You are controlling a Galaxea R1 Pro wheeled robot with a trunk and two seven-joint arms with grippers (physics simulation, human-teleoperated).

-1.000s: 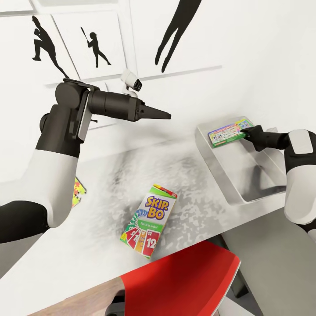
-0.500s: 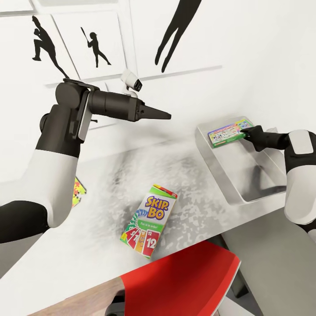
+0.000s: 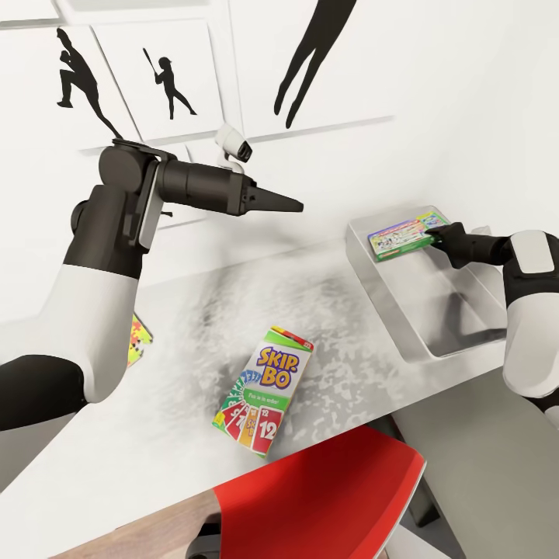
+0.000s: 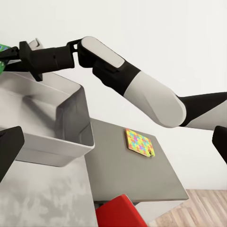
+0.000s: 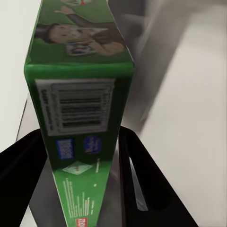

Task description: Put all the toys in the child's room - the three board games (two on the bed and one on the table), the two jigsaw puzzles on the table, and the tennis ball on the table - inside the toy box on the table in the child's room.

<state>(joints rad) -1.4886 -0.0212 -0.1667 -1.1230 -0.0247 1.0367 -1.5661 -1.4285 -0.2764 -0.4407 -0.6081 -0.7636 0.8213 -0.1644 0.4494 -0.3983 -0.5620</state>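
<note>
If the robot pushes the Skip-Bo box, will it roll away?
Probably not. The Skip-Bo box lies flat on the table, so it should slide. Its straight edges suggest it is stiff. It looks thin, likely light.

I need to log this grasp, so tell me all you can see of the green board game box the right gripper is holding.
The green-edged board game box is a flat printed carton: colourful artwork on its face, a barcode panel and small print on its green edge. The right gripper is shut on one end, fingers on either side. It hangs roughly level at the far end of the grey toy box; whether it touches the rim is unclear.
</note>
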